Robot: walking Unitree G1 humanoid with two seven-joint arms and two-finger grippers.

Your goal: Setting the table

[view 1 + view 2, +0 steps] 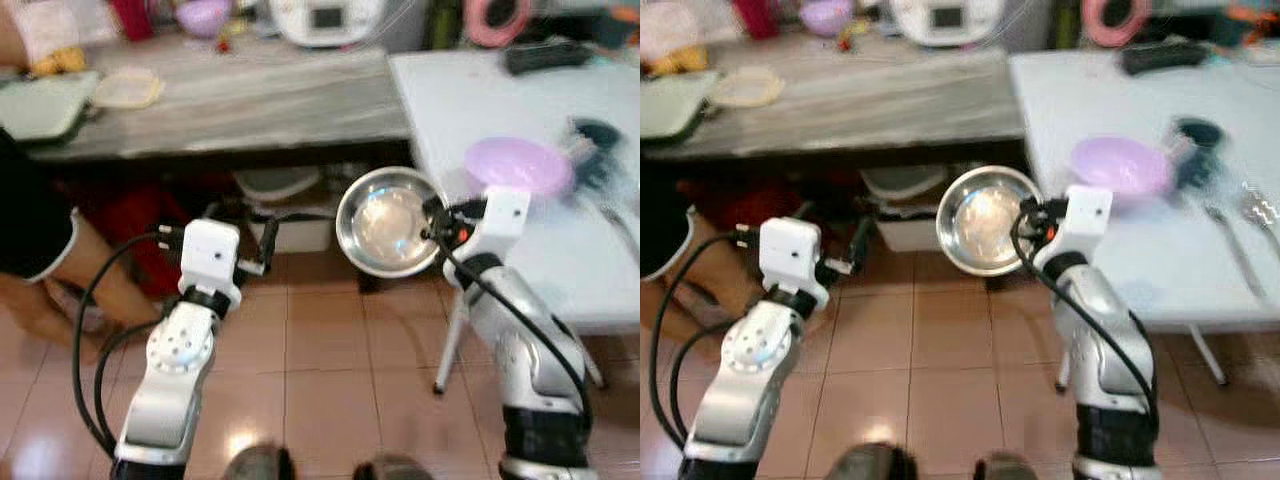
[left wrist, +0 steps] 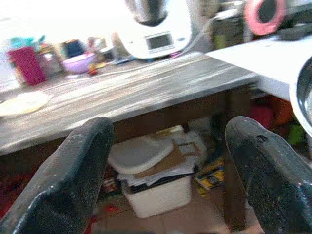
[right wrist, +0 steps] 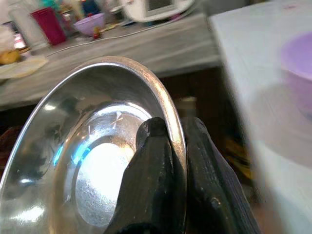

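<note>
The right gripper (image 3: 171,146) pinches the rim of a steel bowl (image 1: 385,222), held tilted in the air over the tiled floor (image 1: 320,370), just left of the white table (image 1: 480,100). A purple bowl (image 1: 518,165) sits on that table, to the right. The left gripper (image 2: 170,161), fingers spread wide, hovers before the grey counter (image 1: 250,100) on the far side.
</note>
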